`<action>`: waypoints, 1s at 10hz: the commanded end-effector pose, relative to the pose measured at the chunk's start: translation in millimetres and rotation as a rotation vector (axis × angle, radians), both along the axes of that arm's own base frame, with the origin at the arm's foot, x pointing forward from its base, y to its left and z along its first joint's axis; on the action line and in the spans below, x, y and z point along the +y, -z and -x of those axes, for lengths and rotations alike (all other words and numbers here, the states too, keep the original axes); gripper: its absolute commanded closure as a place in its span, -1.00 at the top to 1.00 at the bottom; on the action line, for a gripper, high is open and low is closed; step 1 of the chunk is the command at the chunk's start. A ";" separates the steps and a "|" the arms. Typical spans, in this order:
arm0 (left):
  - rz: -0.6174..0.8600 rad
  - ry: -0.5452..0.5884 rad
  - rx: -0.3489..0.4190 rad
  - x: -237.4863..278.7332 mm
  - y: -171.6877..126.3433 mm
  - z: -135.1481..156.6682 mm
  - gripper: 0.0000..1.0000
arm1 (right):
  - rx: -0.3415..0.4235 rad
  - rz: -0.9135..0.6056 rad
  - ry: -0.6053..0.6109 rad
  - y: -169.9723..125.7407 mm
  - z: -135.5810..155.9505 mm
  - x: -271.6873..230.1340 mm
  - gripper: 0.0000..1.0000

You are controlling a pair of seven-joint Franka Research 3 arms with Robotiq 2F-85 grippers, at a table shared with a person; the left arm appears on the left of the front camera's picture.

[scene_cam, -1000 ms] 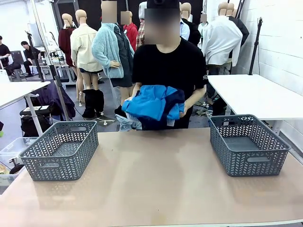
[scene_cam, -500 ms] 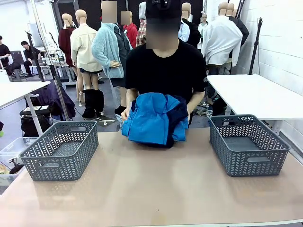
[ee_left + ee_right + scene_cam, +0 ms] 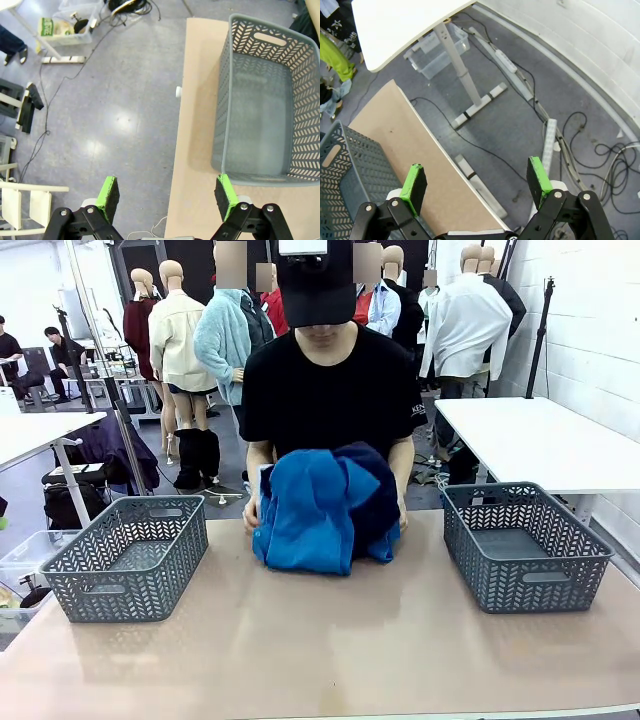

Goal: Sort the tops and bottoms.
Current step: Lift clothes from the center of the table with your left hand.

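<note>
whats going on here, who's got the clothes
A person at the far side of the table holds a pile of blue shirts and dark navy garments on its middle. Nothing is sorted yet: the left basket and right basket are both empty. The left end effector and right end effector are open and hold nothing, each by the table's edge near its own basket.

I see the left basket (image 3: 125,585) and the right basket (image 3: 520,580) standing well apart on the tan table (image 3: 330,640), with a white table (image 3: 540,440) beyond.
</note>
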State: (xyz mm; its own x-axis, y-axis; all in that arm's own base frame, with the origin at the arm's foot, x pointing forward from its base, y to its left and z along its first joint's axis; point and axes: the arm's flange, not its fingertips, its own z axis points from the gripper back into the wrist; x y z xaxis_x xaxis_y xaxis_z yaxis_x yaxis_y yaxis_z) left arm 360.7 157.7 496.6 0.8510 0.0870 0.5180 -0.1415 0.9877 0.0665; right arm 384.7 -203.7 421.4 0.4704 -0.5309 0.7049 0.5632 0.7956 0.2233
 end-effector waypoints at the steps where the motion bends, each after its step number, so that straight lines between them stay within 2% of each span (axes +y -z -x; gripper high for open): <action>1: -0.008 0.002 -0.005 0.3 -0.4 -0.4 1.00 | 0.011 0.010 -0.007 -0.8 0.8 -0.1 1.00; 10: -0.008 0.002 -0.005 0.3 -0.4 -0.4 1.00 | 0.011 0.010 -0.007 -0.8 0.8 -0.1 1.00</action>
State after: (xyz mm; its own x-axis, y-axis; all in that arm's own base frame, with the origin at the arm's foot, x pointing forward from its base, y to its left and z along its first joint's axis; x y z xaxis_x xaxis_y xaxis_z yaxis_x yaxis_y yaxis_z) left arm 360.7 157.7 496.6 0.8510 0.0870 0.5180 -0.1415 0.9877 0.0665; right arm 384.7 -203.7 421.4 0.4704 -0.5309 0.7049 0.5632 0.7956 0.2233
